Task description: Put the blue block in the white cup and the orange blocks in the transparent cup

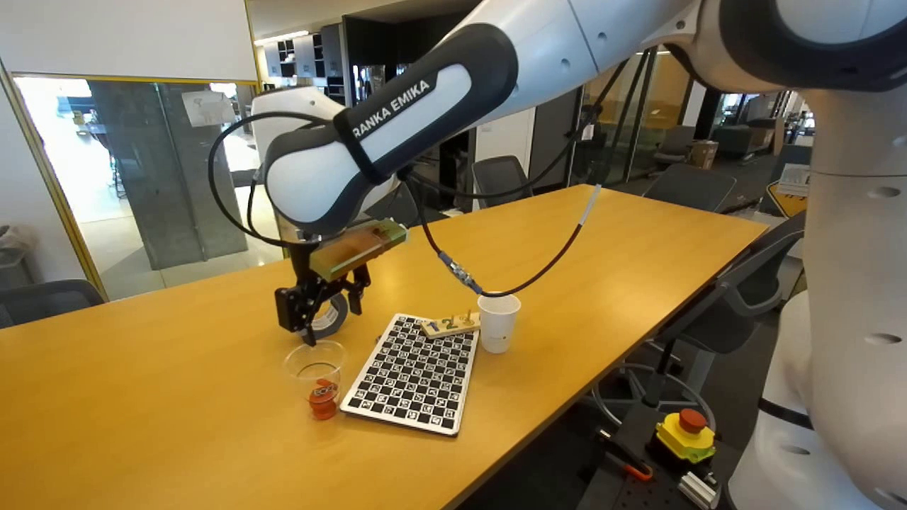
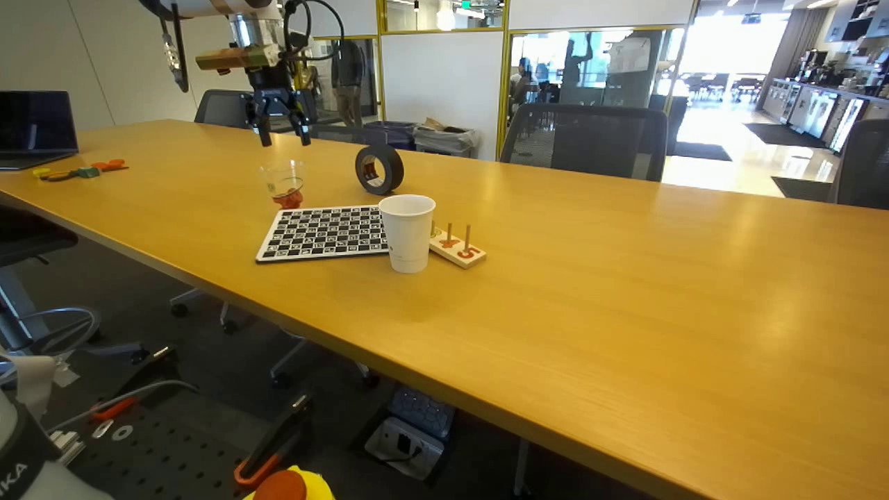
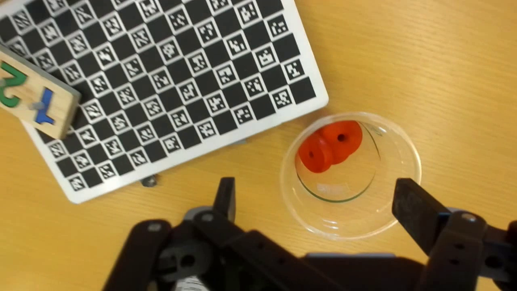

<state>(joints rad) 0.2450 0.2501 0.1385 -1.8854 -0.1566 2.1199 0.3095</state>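
Orange blocks [image 3: 333, 147] are sitting in the transparent cup [image 3: 339, 182], bunched on the side toward the checkered board [image 3: 181, 72]. The gripper [image 2: 285, 139] hangs right above that cup, fingers wide apart around thin air. White cup [image 2: 406, 236] stands upright by the board's opposite corner, and a wooden pegged number strip [image 3: 28, 93] lies partly on the board. There's a black tape roll [image 2: 393, 167] standing on edge nearby too. All of it's on a long honey-coloured wood table [image 2: 625, 312], kinda glossy with pale glare patches, and in an exterior view a laptop [image 2: 35, 121] sits on it, well apart from the cups. Room's pretty office-y: dark mesh chairs [image 2: 583, 142], lined bins [image 2: 444, 142] behind the table, yellow-framed glass panels [image 2: 597, 76], dark floor [image 2: 236, 354] underneath, and a bright kitchen-type counter [image 2: 809, 111] way off.
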